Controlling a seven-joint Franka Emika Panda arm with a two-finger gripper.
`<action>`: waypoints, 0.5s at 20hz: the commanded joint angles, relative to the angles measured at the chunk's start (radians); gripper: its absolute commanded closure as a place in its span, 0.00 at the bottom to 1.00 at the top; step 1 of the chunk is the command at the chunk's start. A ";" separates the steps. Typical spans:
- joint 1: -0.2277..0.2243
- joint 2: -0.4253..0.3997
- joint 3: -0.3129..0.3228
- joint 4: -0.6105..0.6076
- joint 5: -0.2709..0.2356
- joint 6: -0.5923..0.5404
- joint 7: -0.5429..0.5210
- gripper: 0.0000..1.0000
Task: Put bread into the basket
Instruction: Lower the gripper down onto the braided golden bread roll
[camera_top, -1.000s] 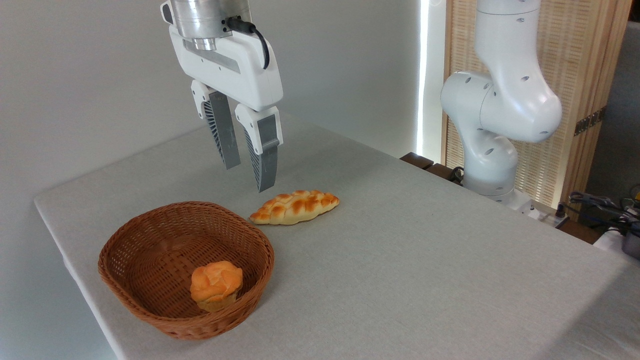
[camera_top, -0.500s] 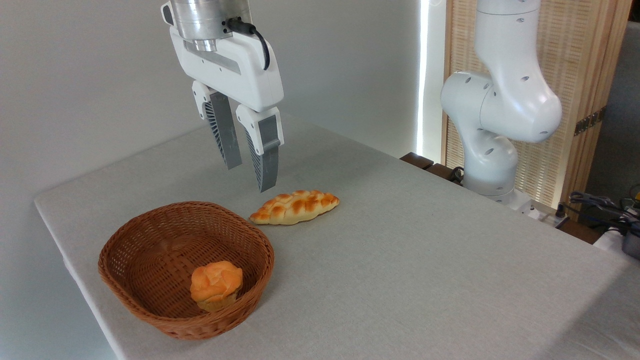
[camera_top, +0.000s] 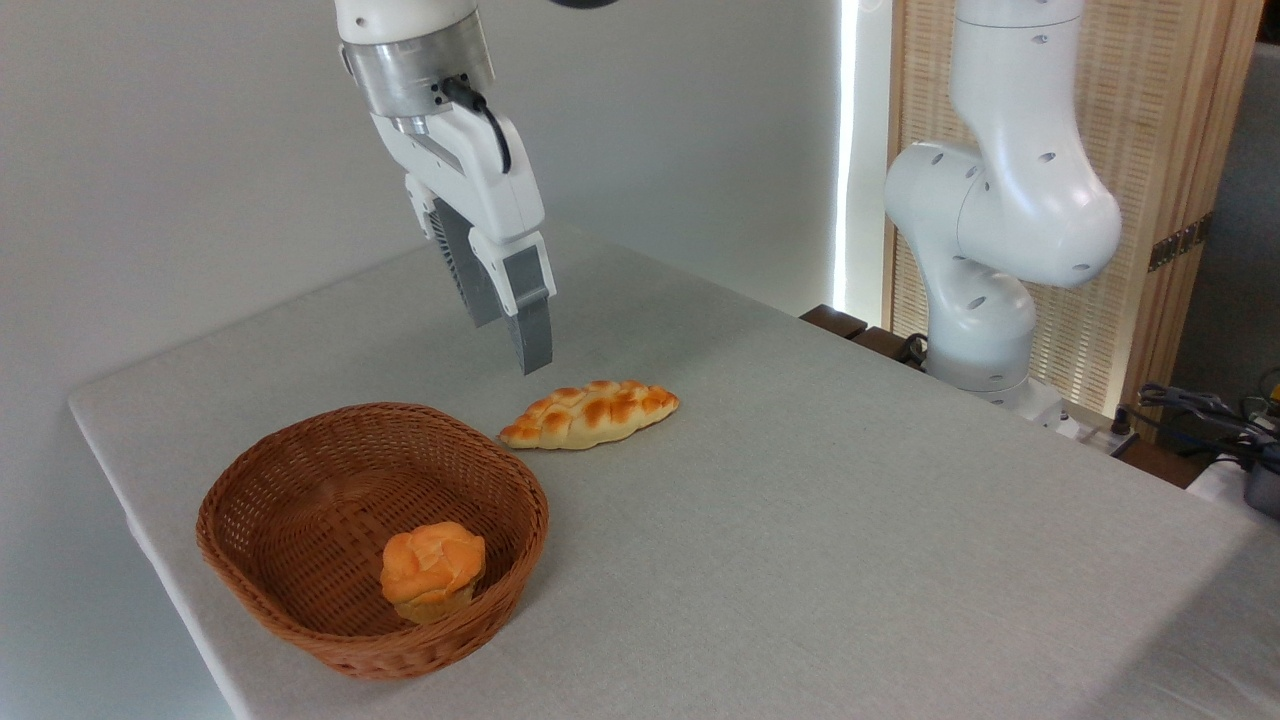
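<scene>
The bread (camera_top: 590, 413), a braided golden loaf, lies on the table just right of and behind the basket (camera_top: 262, 500), close to its rim but apart from it. The basket is round brown wicker and sits near the table's front left edge. My gripper (camera_top: 508, 346) hangs in the air above and slightly left of the loaf's left end, turned so that one finger partly covers the other. Its fingers stand apart, open, with nothing between them.
A small round orange bun (camera_top: 432, 572) sits inside the basket at its front right. The arm's white base (camera_top: 990, 250) stands beyond the table's right far edge, with cables (camera_top: 1200, 410) at the far right. Grey cloth covers the table (camera_top: 820, 520).
The gripper has turned slightly, so one finger now partly covers the other. Bread, basket and bun have not moved.
</scene>
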 joint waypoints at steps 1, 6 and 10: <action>-0.067 -0.128 0.010 -0.216 -0.019 0.128 0.024 0.00; -0.180 -0.191 0.011 -0.412 -0.017 0.259 0.030 0.00; -0.217 -0.231 0.011 -0.526 0.002 0.325 0.041 0.00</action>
